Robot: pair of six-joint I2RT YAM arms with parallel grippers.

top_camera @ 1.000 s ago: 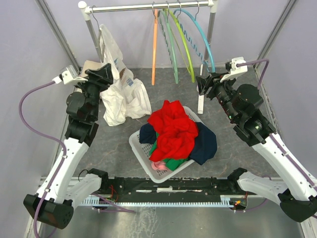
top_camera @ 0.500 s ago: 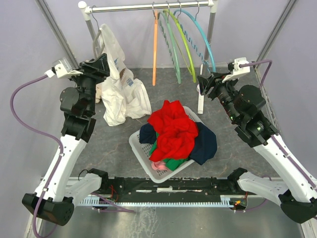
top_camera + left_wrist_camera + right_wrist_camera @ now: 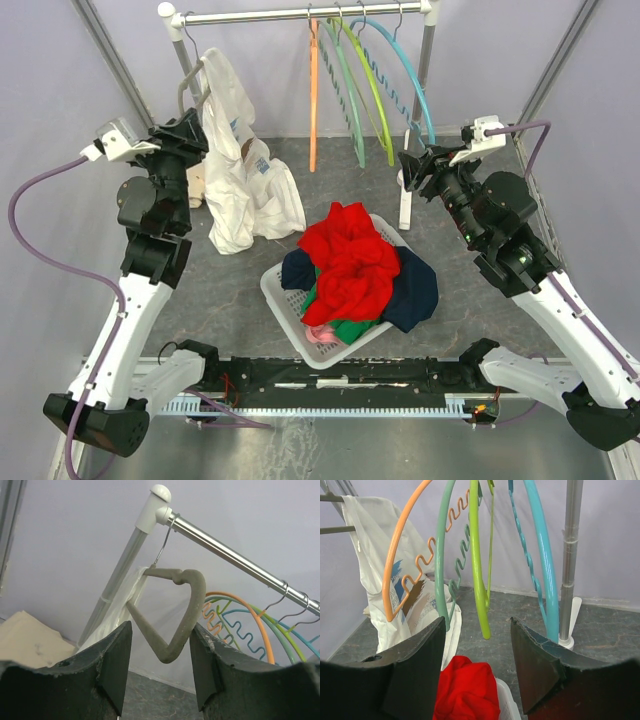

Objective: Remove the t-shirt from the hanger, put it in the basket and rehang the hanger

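Observation:
A white printed t-shirt (image 3: 245, 185) hangs from a grey hanger (image 3: 186, 82) at the left end of the rail and trails onto the floor. It also shows in the right wrist view (image 3: 372, 540). My left gripper (image 3: 190, 135) is open, raised just left of the shirt. In the left wrist view the hanger's bare grey corner (image 3: 186, 611) sits between and just beyond my open left gripper (image 3: 161, 672), with white fabric (image 3: 125, 602) on its far arm. My right gripper (image 3: 408, 166) is open and empty near the right post, facing the coloured hangers (image 3: 477, 665).
The metal rail (image 3: 300, 14) carries orange (image 3: 313, 90), green (image 3: 350, 100), lime (image 3: 372, 95) and blue (image 3: 408, 75) bare hangers. A white basket (image 3: 275, 292) heaped with red (image 3: 348, 262) and dark clothes stands mid-floor. Rack posts stand left (image 3: 125, 565) and right (image 3: 427, 60).
My left gripper has risen and swung back-left, up beside the grey hanger. The right arm has barely moved.

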